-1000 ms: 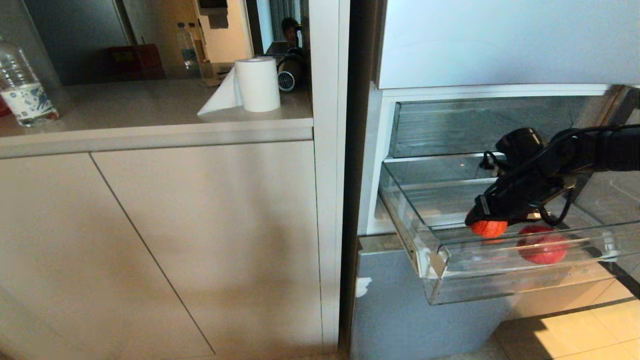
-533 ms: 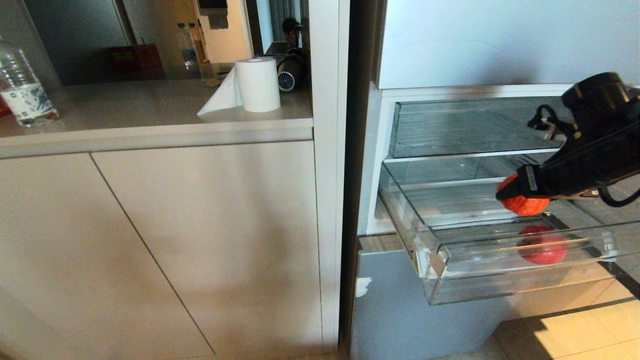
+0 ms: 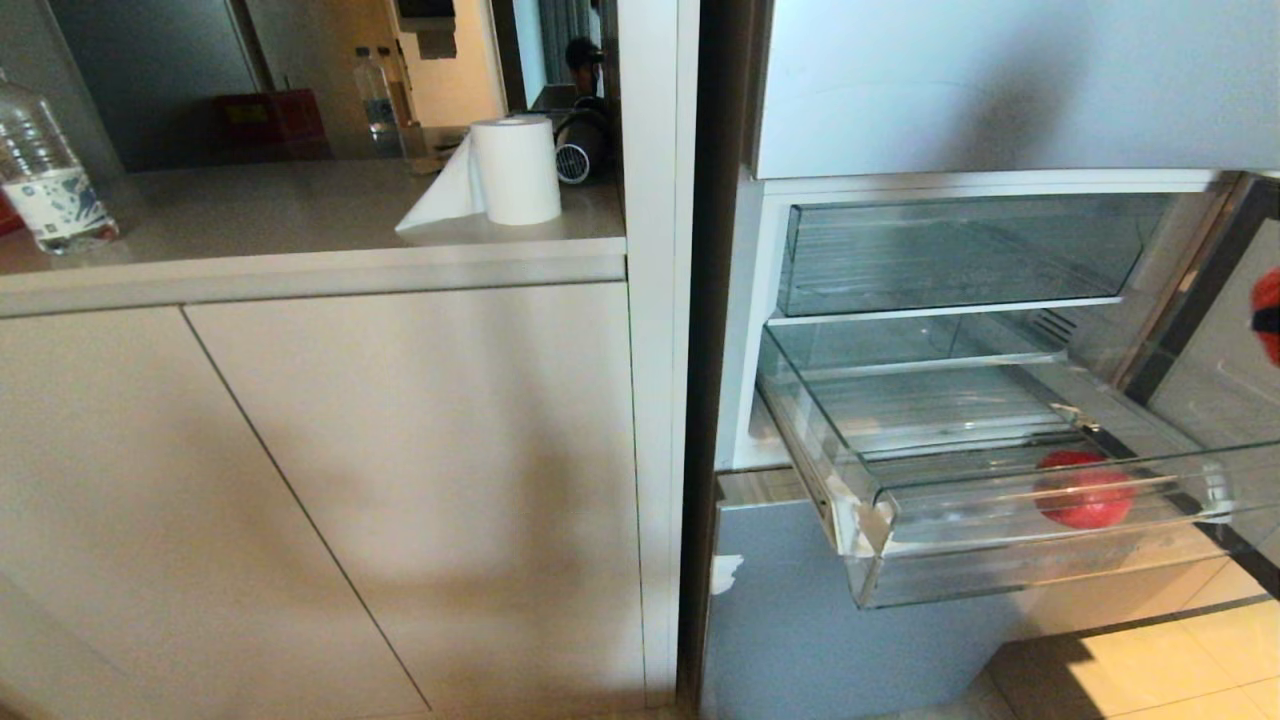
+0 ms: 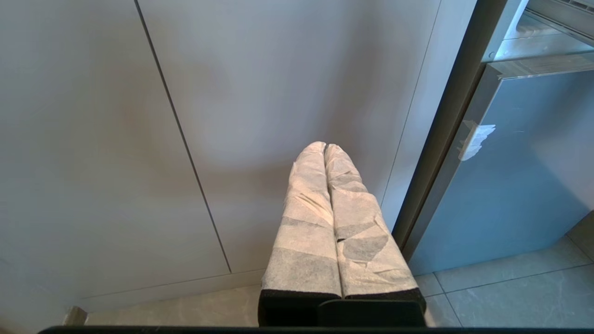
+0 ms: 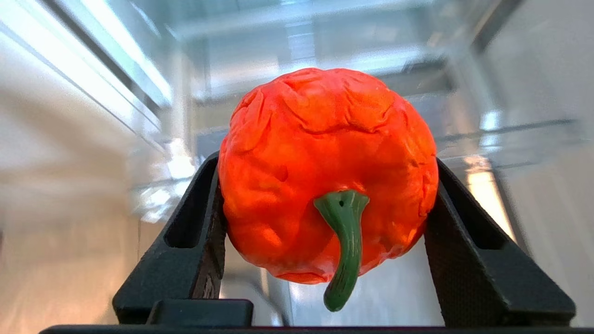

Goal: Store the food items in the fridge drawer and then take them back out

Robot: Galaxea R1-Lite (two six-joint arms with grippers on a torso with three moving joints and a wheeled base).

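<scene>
At the right edge of the head view, a sliver of the orange-red pepper shows, carried clear of the fridge drawer. The right gripper has its fingers clamped on the pepper's flanks, stem toward the camera; it looks light and wrinkled, probably rubbery and grippy, best held across its widest part. Two fruits: this one and a red fruit in the drawer's lower right. The left gripper is pressed together, parked.

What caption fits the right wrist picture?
Right gripper clamps an orange-red fruit with a green stem, fridge behind it blurred.
</scene>
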